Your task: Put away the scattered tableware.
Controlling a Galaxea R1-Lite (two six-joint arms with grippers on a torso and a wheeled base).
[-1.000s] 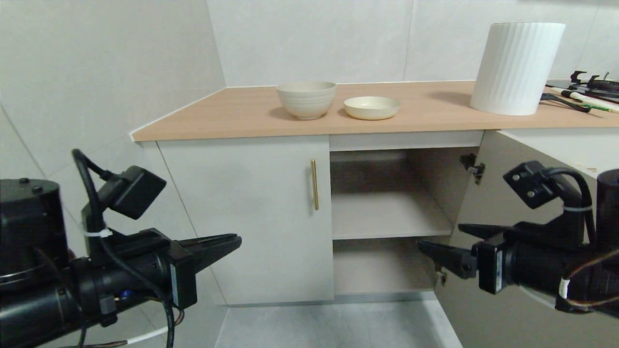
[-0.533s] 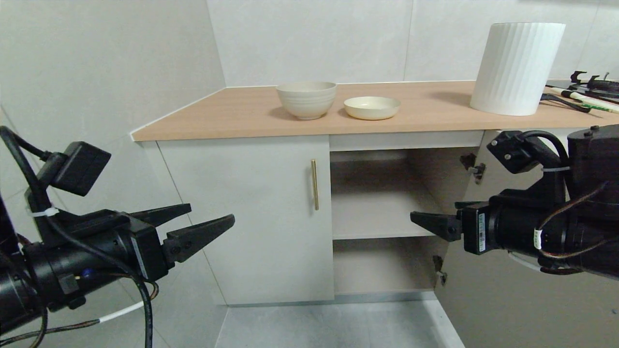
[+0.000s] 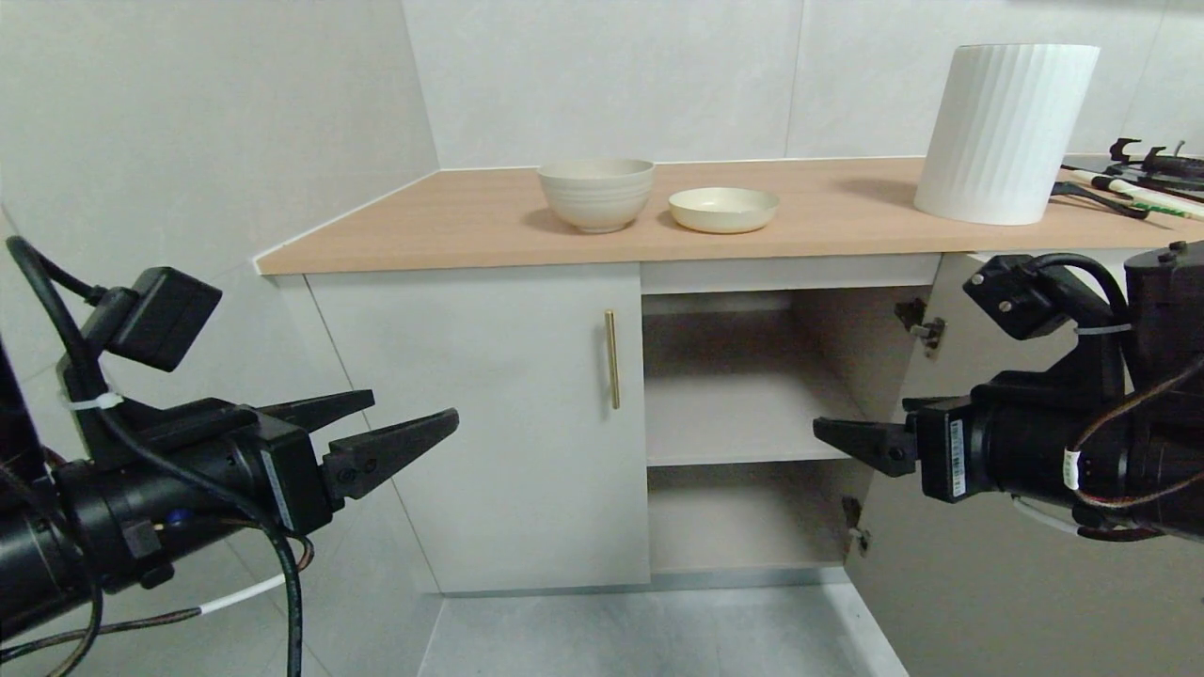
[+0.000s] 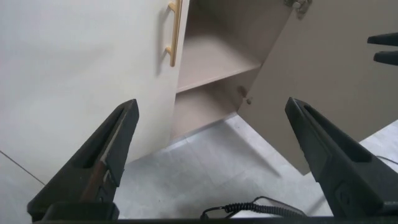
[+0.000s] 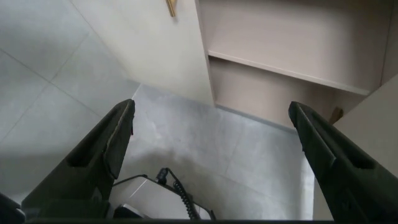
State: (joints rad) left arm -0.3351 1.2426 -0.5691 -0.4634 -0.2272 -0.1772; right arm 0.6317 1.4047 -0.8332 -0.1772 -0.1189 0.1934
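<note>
Left tool (image 3: 414, 406) hangs low before the closed cabinet door (image 3: 489, 423), its fingers spread wide and gripping nothing. Right tool (image 3: 862, 416), likewise wide open and empty, sits level with the open compartment, in front of its middle shelf (image 3: 752, 414), with the swung-out right door (image 3: 941, 583) beside it. A brass handle (image 3: 611, 359) runs upright on the closed door. On the wooden worktop (image 3: 451, 226) above, a ribbed cream bowl (image 3: 596, 193) stands just beside a shallow cream dish (image 3: 722, 208), not touching. Farther right stands a tall white fluted cylinder (image 3: 1006, 132).
</note>
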